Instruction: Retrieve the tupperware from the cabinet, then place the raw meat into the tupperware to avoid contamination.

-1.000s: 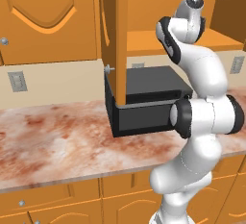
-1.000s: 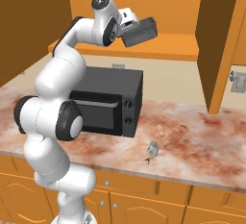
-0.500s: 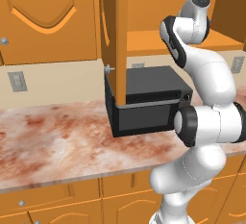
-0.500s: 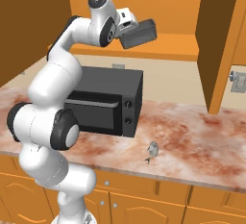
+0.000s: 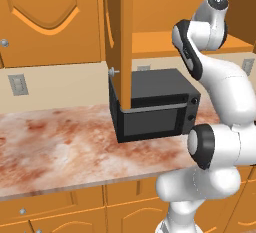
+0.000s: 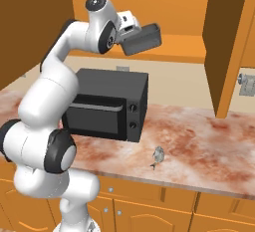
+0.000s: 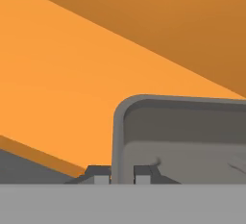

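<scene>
Gripper (image 6: 130, 36) is clamped on the tupperware (image 6: 142, 39), one fingertip (image 7: 101, 175) on each side of the rim wall near a rounded corner, as the hand view shows. I have the container up in the air in front of the open cabinet (image 6: 174, 7), just off the cabinet shelf (image 6: 182, 47) and above the black microwave (image 6: 107, 102), tilted so its open side faces mostly up, towards the hand.

I judge it light and fairly stiff: thin plastic, held by one wall without visible sag. A pinch on the edge like this is the sensible hold, but smooth plastic could pivot between the pads, so I would move it slowly and level it before setting down. Nothing about it looks fragile.

It is a small, shallow rectangular tub, grey and slightly see-through, with rounded corners and a raised lip; its inside looks empty.

Below, the marbled countertop (image 6: 199, 136) carries the microwave and, to its right near the front edge, a small pale grey item (image 6: 157, 156) that I take to be the raw meat, though it is too small to be sure. Cabinet door (image 5: 119, 42) stands swung out, seen edge-on in the left base view.
</scene>
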Motion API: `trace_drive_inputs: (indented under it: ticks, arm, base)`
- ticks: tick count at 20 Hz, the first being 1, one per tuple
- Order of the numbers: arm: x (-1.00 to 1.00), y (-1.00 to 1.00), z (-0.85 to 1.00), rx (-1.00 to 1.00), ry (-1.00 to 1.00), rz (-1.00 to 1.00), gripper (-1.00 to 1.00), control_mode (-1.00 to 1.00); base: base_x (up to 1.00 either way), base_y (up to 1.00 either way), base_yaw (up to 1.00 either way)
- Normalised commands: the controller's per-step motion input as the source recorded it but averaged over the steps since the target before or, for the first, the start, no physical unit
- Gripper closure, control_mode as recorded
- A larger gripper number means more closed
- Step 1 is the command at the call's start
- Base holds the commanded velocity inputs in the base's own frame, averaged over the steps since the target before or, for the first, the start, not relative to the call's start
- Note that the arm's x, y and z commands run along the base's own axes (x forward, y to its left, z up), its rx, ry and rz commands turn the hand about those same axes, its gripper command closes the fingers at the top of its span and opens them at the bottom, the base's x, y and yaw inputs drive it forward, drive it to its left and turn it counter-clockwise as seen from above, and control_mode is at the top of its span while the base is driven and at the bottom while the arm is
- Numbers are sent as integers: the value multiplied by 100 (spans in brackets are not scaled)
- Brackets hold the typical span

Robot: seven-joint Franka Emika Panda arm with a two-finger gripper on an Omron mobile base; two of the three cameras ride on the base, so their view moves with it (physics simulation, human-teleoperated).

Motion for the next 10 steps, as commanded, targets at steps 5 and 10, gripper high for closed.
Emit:
trace_drive_inputs:
  ticks: [5, 10]
  arm:
    - [-42, 0, 0, 0, 3, 0, 100, -100]
    - [-45, 0, 0, 0, 3, 0, 100, -100]
  base:
    - [0, 0, 0]
    - [0, 0, 0]
